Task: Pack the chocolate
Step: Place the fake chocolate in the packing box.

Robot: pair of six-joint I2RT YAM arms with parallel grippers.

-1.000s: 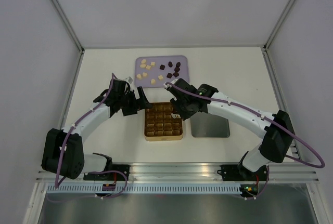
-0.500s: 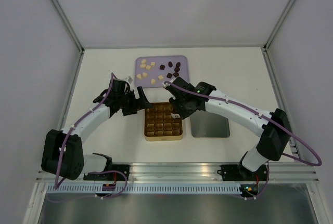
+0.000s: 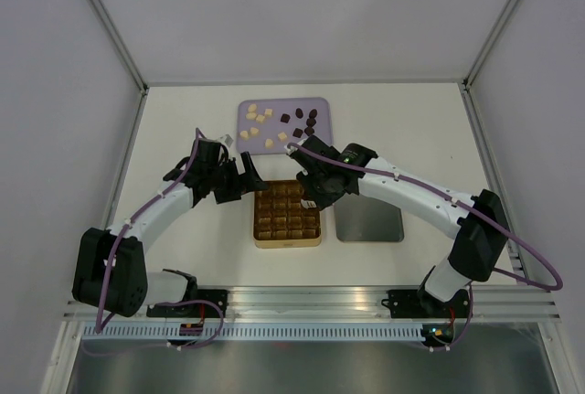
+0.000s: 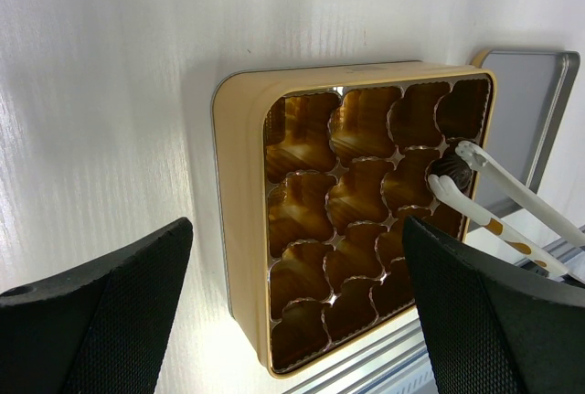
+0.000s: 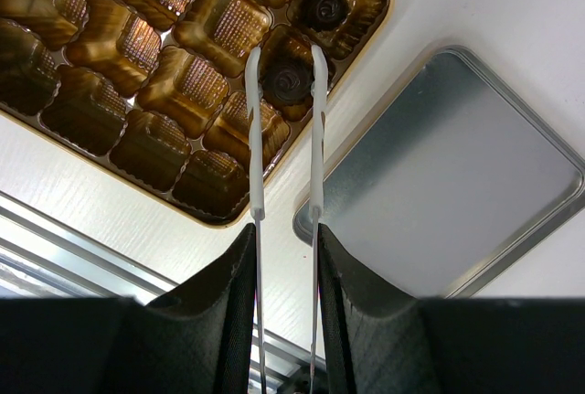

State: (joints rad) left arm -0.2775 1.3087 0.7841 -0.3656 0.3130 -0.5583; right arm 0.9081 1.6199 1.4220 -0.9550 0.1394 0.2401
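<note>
Most of the chocolate (image 3: 260,119) is lying loose on a lavender tray (image 3: 279,104) at the middle of the table's far edge, pale cubes on its left half and dark lumps on its right. Two dark pieces are already sitting in the gold tin (image 3: 287,242) nearer the table's front edge. One (image 5: 324,8) is resting in the tin's far right corner cup. The other (image 5: 287,80) is sitting in the next cup along the right side, with the tips of the tweezers (image 5: 315,138) flanking it. The right gripper (image 5: 285,275) is clenching those tweezers by their handle end. The left gripper (image 3: 247,177) is hanging just left of the tin, fingers spread wide and carrying nothing. A silver lid (image 3: 368,220) is lying flat just right of the tin.
</note>
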